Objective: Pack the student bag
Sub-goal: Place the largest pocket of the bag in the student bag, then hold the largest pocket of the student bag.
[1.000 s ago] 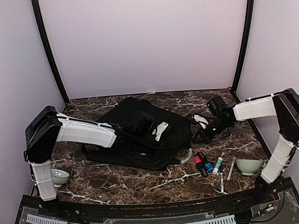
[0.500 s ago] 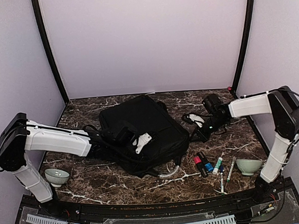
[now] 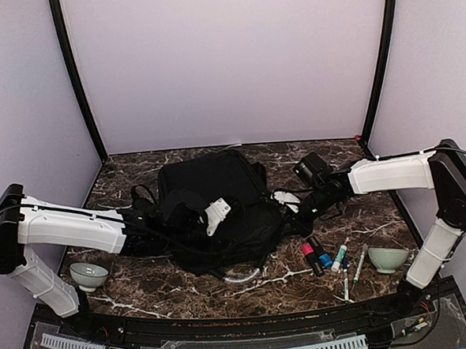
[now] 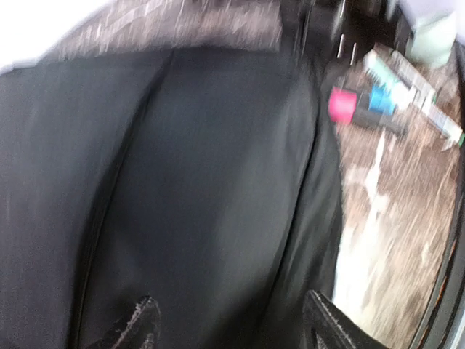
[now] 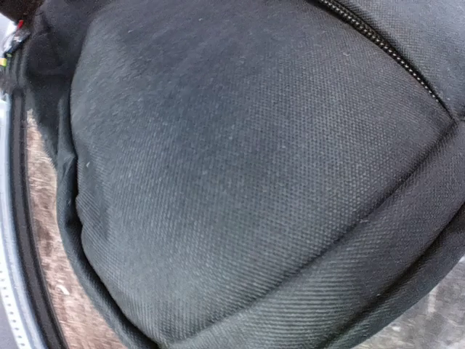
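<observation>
At the bottom of the top view, a pale green bowl point(image 3: 89, 274) sat lower left on the dark marble table point(image 3: 185, 298) and a second bowl point(image 3: 389, 258) lower right. Left of that second bowl lay a pink-capped marker point(image 3: 310, 256), a blue-capped marker point(image 3: 323, 257) and two thin pens point(image 3: 338, 257), close together. Left of them and further back, the student bag point(image 3: 218, 195) lay in the middle of the frame, its grey handle loop point(image 3: 241, 277) curling out at its lower edge.

The left gripper point(image 4: 232, 326) hung over the bag's black fabric. In the blurred left wrist view its fingertips point(image 4: 142, 323) stood wide apart with nothing between them. The right gripper point(image 3: 292, 205) was at the bag's right edge. Its wrist view was filled by woven fabric and a zipper point(image 5: 378, 43) at upper right, so I could not tell how its jaws stood.
</observation>
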`<state>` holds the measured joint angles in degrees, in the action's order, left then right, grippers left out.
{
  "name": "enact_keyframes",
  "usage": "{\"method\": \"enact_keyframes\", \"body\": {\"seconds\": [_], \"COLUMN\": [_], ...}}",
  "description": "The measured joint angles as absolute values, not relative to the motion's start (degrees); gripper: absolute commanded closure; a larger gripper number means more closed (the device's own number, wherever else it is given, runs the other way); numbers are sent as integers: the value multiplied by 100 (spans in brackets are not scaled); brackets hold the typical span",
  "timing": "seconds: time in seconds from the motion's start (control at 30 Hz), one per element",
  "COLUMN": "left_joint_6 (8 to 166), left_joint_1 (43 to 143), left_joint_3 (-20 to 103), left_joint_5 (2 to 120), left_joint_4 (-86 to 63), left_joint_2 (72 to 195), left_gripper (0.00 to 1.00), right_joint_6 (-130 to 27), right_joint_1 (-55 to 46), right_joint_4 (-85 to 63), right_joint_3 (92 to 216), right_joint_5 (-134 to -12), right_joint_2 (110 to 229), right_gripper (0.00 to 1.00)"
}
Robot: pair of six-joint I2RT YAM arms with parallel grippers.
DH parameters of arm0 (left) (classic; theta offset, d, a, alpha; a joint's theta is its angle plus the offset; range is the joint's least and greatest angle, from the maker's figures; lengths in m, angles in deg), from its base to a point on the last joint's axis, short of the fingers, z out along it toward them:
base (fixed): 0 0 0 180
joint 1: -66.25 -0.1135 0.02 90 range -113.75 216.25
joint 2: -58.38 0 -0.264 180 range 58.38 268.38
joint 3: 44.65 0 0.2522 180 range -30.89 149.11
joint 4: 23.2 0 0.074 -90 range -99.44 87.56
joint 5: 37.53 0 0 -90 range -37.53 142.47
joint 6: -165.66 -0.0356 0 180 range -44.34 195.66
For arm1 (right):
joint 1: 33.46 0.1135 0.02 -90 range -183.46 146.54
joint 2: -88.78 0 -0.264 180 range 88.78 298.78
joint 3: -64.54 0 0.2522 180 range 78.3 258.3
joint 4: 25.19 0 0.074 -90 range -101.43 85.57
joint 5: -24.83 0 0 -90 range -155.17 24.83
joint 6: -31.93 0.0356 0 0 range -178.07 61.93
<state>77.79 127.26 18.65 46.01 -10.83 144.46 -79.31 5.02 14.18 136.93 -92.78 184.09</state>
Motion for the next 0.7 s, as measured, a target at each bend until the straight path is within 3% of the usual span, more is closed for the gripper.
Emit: {"method": "enact_keyframes", "body": {"seconds": [0.23,0.57,0.63,0.7], "left_joint_6": [7751,7618,7554,7476], "left_joint_1": [12971,13043,13043,13043], "left_joint_3": [2311,2735,2818,2906], "left_joint_5": [4761,4863,4857,4831], "left_joint_4": [-2611,-2926,-2897,-2860], "left_joint_2": [15111,15876,16014,16140], "left_gripper": [22,23,26,36], "right_joint_6": [-7745,-7642,-7631,-7622], "right_joint_1": [720,720,720,720], "right_joint_4": [1461,1466,1466,1466], "right_joint_3": [13700,13702,13702,13702], "right_joint_5": [-9628,-9757,-9761,-9763], "right_joint_2": [18409,18409,18409,18409], "right_gripper": [100,100,100,100]}}
